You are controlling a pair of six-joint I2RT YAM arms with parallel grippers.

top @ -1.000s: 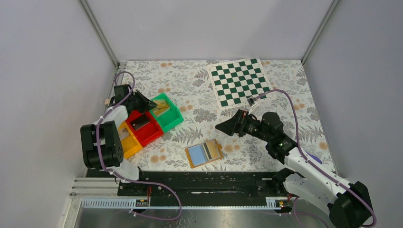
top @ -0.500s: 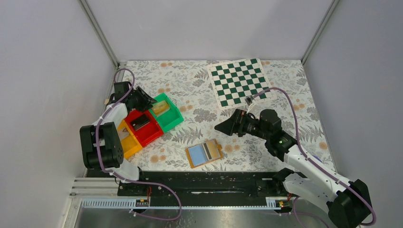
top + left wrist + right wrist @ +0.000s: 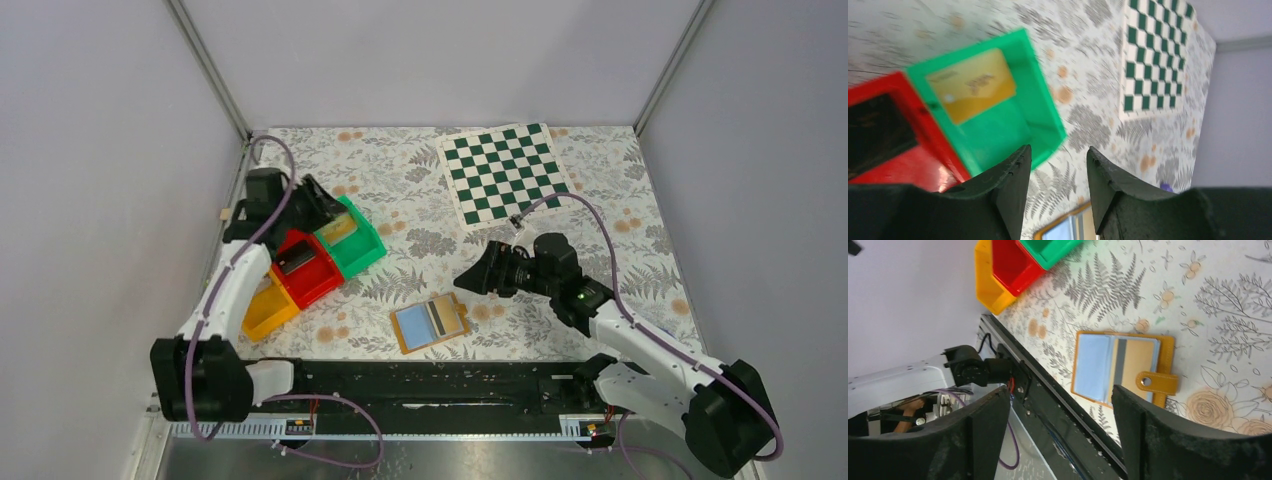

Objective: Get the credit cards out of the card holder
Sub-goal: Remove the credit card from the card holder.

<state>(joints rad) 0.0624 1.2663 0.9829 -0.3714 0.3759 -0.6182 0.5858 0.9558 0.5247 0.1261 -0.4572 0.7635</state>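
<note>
The card holder (image 3: 430,323) lies open and flat on the floral counter (image 3: 400,180) at lower centre of the top view, close to the counter's near edge and the black rail (image 3: 430,382) below it; its pale-blue inside faces up, a beige card with a grey stripe (image 3: 1133,365) sits in one half, and the clasp tab (image 3: 1158,383) juts past the orange border; the right gripper (image 3: 468,277) hangs just to the upper right of it, apart from it, fingers spread wide and empty; the left gripper (image 3: 1058,155) is at upper left beside the green bin (image 3: 1003,130), fingers partly spread with nothing between them; a gold card (image 3: 970,85) lies in that bin, a dark card (image 3: 873,132) in the red bin (image 3: 318,280) touching it, with the orange bin (image 3: 262,312) next in the row; bare counter separates the bins from the holder and the holder from the chessboard (image 3: 503,172) at upper right.
</note>
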